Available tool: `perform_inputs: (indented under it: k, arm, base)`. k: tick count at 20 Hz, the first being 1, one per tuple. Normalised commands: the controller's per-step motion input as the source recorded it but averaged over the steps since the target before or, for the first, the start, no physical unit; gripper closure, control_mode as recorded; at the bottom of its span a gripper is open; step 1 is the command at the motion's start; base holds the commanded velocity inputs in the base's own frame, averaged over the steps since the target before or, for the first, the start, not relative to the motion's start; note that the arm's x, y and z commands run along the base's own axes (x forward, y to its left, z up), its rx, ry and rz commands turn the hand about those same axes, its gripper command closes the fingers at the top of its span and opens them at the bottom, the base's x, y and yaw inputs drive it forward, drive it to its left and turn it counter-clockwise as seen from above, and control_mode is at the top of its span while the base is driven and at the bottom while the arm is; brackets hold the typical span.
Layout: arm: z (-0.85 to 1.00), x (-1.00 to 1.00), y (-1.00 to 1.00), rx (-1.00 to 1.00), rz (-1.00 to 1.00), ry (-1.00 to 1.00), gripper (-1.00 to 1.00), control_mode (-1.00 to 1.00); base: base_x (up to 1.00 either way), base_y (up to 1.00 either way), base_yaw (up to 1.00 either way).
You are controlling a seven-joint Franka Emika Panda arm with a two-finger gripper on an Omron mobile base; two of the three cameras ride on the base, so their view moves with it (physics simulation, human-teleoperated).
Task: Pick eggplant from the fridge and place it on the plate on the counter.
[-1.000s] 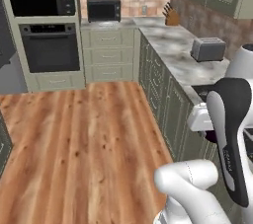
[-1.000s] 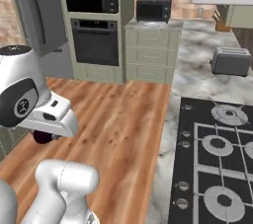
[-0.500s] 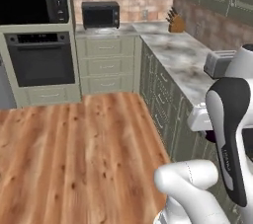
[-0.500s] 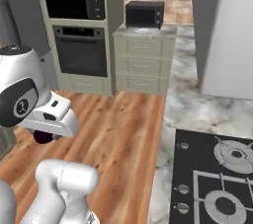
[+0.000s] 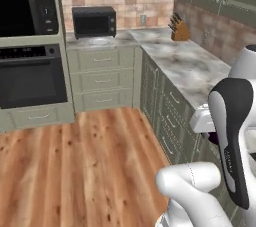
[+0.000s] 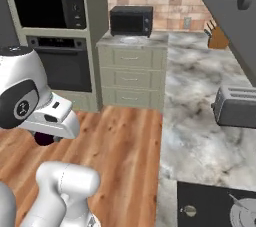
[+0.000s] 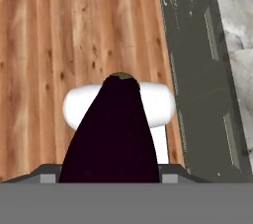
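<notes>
The tool [image 7: 109, 172] is closed on the eggplant [image 7: 113, 134]. In the hand view the dark purple body fills the gap between the fingers, its tip pointing away over the wooden floor [image 7: 59, 35]. From the right base view the eggplant [image 6: 45, 138] hangs just under the white hand, well short of the black microwave [image 6: 131, 20] and lower than it, over the floor and not yet over the worktop [image 6: 195, 116].

What has changed over the last second is the whole picture, not the things in it. In both base views the microwave has grown and slid to the left, and the built-in oven [image 5: 30, 73] beside it has drawn closer. So the base has been driving and turning toward the microwave's corner, while the arm has kept the same tucked pose with its load. The grip looks unchanged across that second.

For the task, this means the pick is done and the carry is well along. A pale round shape, probably the plate [image 6: 131, 40], lies on the worktop just in front of the microwave. It also shows in the left base view [image 5: 98, 41], though too small to make out its rim. The base probably needs to come nearer the microwave before the arm can reach over the drawers [image 5: 102, 78] below it and set the eggplant down.
</notes>
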Motion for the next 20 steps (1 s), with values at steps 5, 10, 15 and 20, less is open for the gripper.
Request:
perform_inputs:
  k: [5, 10, 15, 20]
  arm:
    - [0.0, 0.0, 0.0, 0.0, 0.0, 0.0, 1.0, 1.0]
    - [0.0, 0.0, 0.0, 0.0, 0.0, 0.0, 1.0, 1.0]
    - [0.0, 0.0, 0.0, 0.0, 0.0, 0.0, 1.0, 1.0]
    - [0.0, 0.0, 0.0, 0.0, 0.0, 0.0, 1.0, 1.0]
  base:
    - [1.0, 0.37, -0.2]
    - [1.0, 0.32, -0.1]
    - [1.0, 0.0, 0.0]
    - [1.0, 0.0, 0.0]
